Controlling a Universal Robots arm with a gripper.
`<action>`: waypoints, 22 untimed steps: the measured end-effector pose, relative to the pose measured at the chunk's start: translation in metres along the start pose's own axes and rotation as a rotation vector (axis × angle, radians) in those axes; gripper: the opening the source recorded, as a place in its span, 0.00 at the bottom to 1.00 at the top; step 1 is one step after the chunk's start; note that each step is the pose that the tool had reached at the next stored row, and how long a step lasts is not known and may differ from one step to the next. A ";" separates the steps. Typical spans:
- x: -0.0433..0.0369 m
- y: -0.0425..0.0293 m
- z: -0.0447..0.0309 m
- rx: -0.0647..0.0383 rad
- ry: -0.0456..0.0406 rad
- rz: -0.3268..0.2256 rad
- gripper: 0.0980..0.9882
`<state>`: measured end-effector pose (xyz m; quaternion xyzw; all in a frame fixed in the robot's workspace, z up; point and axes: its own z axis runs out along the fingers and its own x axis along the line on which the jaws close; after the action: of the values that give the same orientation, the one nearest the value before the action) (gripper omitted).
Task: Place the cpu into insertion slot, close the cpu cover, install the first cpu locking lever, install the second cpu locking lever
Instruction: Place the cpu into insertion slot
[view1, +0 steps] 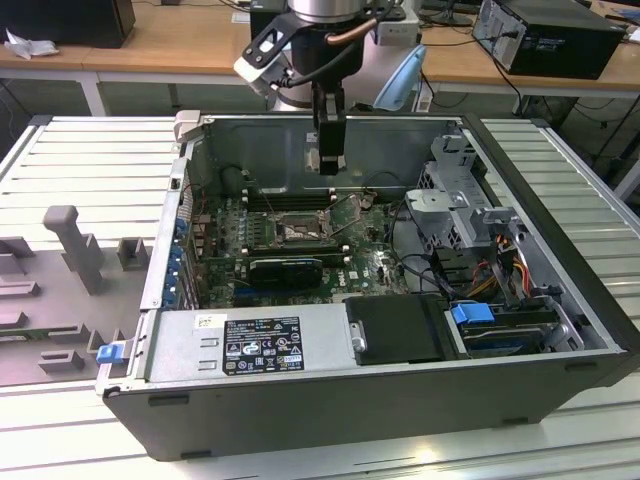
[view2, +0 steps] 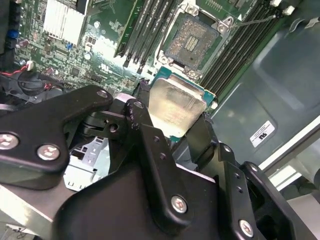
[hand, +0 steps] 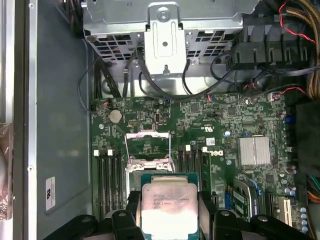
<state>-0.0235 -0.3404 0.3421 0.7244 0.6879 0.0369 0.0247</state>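
aloft, the claw (hand: 169, 197) clamps the cpu (hand: 169, 209) near the open insertion slot (view2: 192, 42) inside the computer case (view1: 400, 400).

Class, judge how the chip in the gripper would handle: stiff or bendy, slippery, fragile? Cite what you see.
Probably stiff: the chip looks flat though the gripper pinches only its edges. Likely slippery: its metal top looks smooth and shiny. Possibly fragile: its green rim looks thin.

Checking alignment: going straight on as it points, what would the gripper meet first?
The gripper, carrying the cpu, would likely reach the insertion slot first; depth is unclear, so possibly its rim.
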 end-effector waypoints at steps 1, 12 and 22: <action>0.0000 -0.0001 0.0004 0.000 0.0006 -0.006 0.50; -0.0004 -0.0053 0.0163 0.001 0.0071 -0.069 0.50; -0.0013 -0.0095 0.0311 0.001 0.0085 -0.068 0.50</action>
<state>-0.0303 -0.3408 0.3103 0.7003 0.7124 0.0387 0.0226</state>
